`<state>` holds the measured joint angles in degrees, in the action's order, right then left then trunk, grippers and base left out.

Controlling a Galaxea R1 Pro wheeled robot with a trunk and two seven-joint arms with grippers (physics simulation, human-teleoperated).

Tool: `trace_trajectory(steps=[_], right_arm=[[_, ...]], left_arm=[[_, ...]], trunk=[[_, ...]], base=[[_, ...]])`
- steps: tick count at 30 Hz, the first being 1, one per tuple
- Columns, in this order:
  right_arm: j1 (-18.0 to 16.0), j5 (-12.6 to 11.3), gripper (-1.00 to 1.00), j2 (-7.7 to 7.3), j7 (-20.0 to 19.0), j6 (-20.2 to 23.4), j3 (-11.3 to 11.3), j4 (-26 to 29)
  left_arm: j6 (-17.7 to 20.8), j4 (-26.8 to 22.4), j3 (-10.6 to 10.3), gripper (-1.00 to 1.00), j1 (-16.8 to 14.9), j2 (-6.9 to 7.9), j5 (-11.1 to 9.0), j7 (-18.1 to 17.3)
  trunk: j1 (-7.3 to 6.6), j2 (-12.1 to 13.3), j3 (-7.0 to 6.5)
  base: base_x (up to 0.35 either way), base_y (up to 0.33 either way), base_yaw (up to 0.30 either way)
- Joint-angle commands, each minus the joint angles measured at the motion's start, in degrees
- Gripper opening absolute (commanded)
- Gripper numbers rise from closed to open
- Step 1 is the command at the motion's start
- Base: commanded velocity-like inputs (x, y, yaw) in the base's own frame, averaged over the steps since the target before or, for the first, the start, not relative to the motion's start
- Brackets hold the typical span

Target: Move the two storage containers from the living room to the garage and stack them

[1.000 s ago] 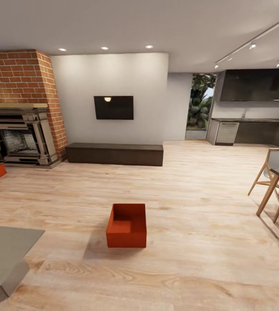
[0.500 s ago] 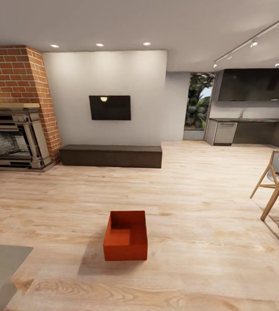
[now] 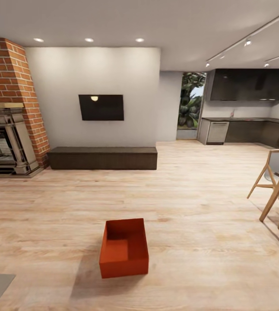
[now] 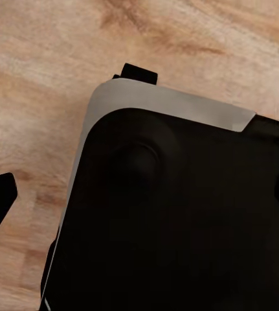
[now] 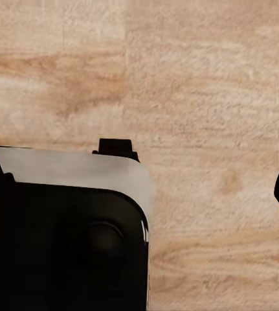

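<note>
Storage container (image 3: 124, 254) sits on wood floor (image 3: 200, 242) dead ahead, nr you, upright, ungrasped. Jaws' state: open in wrist views. Risk: roll in too far, base bumps container askew.

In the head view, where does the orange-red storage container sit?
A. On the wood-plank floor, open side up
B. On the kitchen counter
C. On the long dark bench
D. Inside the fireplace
A: the storage container rests on the light wood-plank floor, its open top facing up, well short of the dark bench.
</note>
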<state>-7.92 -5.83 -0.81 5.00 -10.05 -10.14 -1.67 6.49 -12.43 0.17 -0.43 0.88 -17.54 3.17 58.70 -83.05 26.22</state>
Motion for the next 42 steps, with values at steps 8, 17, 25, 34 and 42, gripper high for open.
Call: trace_trajectory(steps=[8, 17, 25, 34, 42], right_arm=[[-0.1, -0.6, 1.0, 0.02, 0.0, -0.4, -0.5, -0.2], [-0.1, -0.6, 1.0, 0.02, 0.0, -0.4, -0.5, -0.2], [-0.1, -0.6, 1.0, 0.02, 0.0, -0.3, -0.5, -0.2], [-0.1, -0.6, 1.0, 0.02, 0.0, -0.3, -0.5, -0.2], [-0.1, -0.6, 1.0, -0.02, -0.1, -0.4, -0.5, -0.2]], left_arm=[[0.4, -0.1, 0.0, 1.0, 0.0, 0.0, -0.4, 0.2], [0.4, -0.1, 0.0, 1.0, 0.0, 0.0, -0.4, 0.2], [0.4, -0.1, 0.0, 1.0, 0.0, 0.0, -0.4, 0.2], [0.3, -0.1, 0.0, 1.0, 0.0, 0.0, -0.4, 0.2], [0.3, -0.1, 0.0, 1.0, 0.0, 0.0, -0.4, 0.2]], trunk=[[0.03, 0.0, 0.06], [0.03, 0.0, 0.06], [0.03, 0.0, 0.06], [0.03, 0.0, 0.06], [0.03, 0.0, 0.06]], base=[[0.315, 0.189, -0.001], [0.318, 0.132, 0.0], [0.325, 0.011, 0.0], [0.326, 0.0, 0.0], [0.326, 0.0, 0.0]])
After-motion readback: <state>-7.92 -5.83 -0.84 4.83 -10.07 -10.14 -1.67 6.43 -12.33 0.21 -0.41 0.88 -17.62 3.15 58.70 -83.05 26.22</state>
